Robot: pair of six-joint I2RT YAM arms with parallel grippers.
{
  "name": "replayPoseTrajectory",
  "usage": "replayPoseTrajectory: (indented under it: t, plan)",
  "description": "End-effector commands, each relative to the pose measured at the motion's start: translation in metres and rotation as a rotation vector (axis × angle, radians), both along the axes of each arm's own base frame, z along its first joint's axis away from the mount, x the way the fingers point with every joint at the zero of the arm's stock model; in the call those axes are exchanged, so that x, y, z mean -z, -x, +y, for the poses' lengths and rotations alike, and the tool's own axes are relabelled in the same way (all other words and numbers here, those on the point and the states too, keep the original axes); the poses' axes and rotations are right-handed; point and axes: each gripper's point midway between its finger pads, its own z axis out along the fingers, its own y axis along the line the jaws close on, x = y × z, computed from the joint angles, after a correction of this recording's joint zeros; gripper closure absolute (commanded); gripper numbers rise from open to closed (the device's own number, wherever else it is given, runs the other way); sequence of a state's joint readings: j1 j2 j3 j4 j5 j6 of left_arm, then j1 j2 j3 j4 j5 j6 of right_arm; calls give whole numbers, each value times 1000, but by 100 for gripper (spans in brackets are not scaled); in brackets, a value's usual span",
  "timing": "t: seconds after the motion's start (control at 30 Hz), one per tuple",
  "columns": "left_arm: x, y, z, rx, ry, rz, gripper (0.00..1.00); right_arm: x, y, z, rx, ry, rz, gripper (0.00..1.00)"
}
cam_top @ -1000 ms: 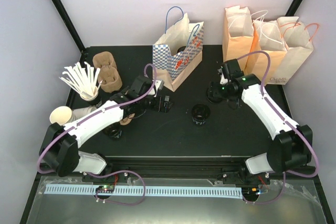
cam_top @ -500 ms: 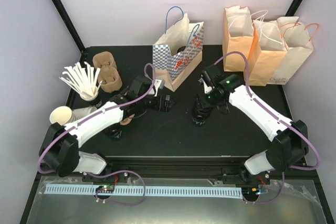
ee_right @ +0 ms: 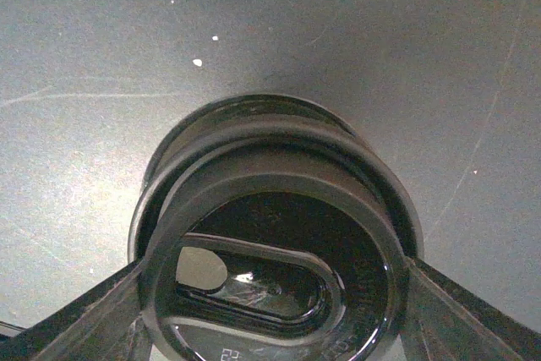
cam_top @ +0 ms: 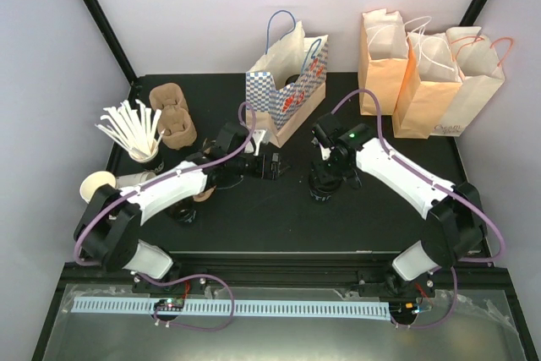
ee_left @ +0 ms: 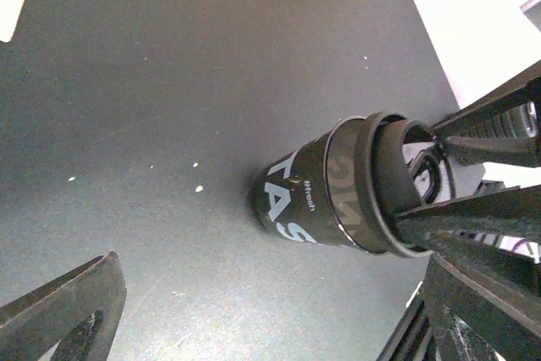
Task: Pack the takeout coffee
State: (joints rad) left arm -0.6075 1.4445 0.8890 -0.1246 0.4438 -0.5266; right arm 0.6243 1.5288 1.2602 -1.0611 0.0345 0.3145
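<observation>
On the black desk (cam_top: 254,209) near its middle, small black coffee cup (cam_top: 321,185) with lid, right tool (cam_top: 325,177) straddling its lid, fingers at each side, grip unclear, left tool (cam_top: 272,165) wide open nearby, holding nothing.

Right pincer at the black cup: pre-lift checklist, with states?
1. Right pincer straddles the black coffee cup, one finger each side: ok.
2. Fingers in firm contact with the lid: cannot tell.
3. Lid seated on cup: ok.
4. Cup upright on the table: ok.
5. Left pincer open, holding nothing, apart from the cup: ok.
6. Checkered paper bag standing with mouth open: ok.
</observation>
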Motion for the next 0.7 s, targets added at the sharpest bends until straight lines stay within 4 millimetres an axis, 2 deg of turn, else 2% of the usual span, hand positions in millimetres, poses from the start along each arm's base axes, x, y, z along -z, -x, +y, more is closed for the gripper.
replayPoseTrajectory:
  t: [0.0, 0.23, 0.4, 0.67]
  plan:
    - [-6, -3, -14, 37, 80, 13, 1, 9, 0, -2, -14, 23, -5, 26]
    - [5, -1, -26, 77, 122, 68, 4, 17, 1, 5, -29, -3, 10, 25]
    - [11, -1, -33, 100, 142, 103, 8, 17, -2, 3, -17, 17, -21, 25]
    - [8, -5, -44, 127, 191, 124, 14, 23, -1, 4, -13, 9, -39, 25]
